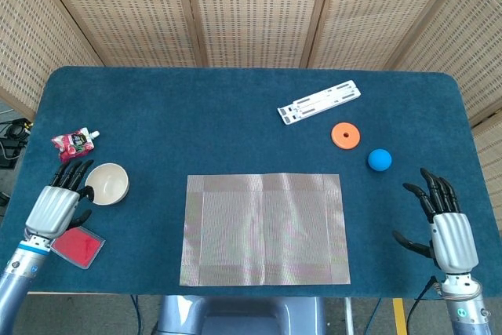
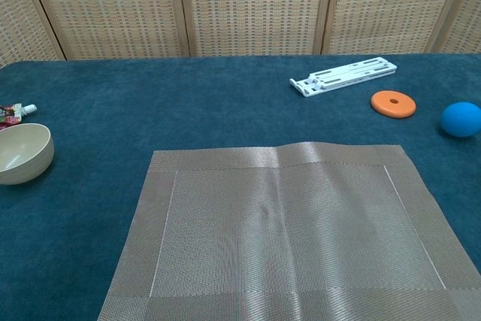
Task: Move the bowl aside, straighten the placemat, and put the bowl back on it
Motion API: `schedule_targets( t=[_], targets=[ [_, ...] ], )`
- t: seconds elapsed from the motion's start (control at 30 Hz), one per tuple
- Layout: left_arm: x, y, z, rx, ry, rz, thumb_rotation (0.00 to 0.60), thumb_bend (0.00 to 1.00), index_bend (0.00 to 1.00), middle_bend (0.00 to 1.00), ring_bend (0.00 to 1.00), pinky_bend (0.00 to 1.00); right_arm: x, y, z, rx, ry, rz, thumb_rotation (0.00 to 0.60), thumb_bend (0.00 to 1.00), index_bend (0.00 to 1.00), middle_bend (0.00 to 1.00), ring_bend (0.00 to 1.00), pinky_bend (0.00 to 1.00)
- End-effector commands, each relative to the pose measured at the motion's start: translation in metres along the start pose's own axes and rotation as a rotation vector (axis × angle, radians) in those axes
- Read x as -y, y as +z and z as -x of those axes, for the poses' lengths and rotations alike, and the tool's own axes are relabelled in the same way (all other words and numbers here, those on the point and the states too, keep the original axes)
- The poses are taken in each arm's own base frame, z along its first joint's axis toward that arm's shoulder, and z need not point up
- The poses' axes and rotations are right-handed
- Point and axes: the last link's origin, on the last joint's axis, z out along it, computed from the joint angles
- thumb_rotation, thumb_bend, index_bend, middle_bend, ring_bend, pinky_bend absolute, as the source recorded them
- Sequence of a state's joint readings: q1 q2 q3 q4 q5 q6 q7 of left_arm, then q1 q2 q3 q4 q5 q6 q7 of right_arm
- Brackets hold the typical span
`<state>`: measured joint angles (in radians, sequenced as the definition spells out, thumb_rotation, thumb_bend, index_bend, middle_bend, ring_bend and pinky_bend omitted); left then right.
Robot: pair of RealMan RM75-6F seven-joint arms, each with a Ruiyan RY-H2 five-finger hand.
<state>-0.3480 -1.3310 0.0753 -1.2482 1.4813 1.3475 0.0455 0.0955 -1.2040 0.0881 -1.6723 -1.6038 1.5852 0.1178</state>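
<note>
Head view is showing your left hand [image 1: 56, 202] reaching beside the cream bowl [image 1: 107, 183], fingers spread and grasping nothing; the bowl is sitting left of the squared woven placemat [image 1: 265, 229], awaiting return; your right hand [image 1: 447, 229] is idling, released.
</note>
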Motion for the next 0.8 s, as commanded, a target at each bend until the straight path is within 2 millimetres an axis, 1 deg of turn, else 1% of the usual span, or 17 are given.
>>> schedule_targets(
  t=[0.03,0.2,0.37,0.67,0.8],
  targets=[
    [0.014,0.013,0.016,0.048,-0.010,-0.066,0.600,0.28,0.53,0.00,0.00,0.00,0.000,0.000,0.001,0.003,-0.001,0.000,0.600,0.24,0.22,0.00,0.00,0.00],
    [0.017,0.020,0.023,0.070,-0.003,-0.077,0.600,0.31,0.53,0.00,0.00,0.00,0.001,0.000,0.002,0.010,-0.003,-0.002,0.600,0.24,0.22,0.00,0.00,0.00],
    [0.015,0.025,0.030,0.089,0.005,-0.075,0.600,0.32,0.53,0.00,0.00,0.00,0.001,-0.001,0.002,0.011,-0.001,-0.003,0.600,0.24,0.22,0.00,0.00,0.00],
    [0.005,0.035,0.040,0.115,0.000,-0.069,0.600,0.32,0.53,0.00,0.00,0.00,0.002,-0.001,0.003,0.015,0.000,-0.005,0.600,0.24,0.22,0.00,0.00,0.00],
    [-0.003,0.038,0.046,0.130,-0.005,-0.059,0.600,0.38,0.55,0.00,0.00,0.00,0.002,-0.001,0.003,0.016,0.000,-0.006,0.600,0.24,0.22,0.00,0.00,0.00]
  ],
)
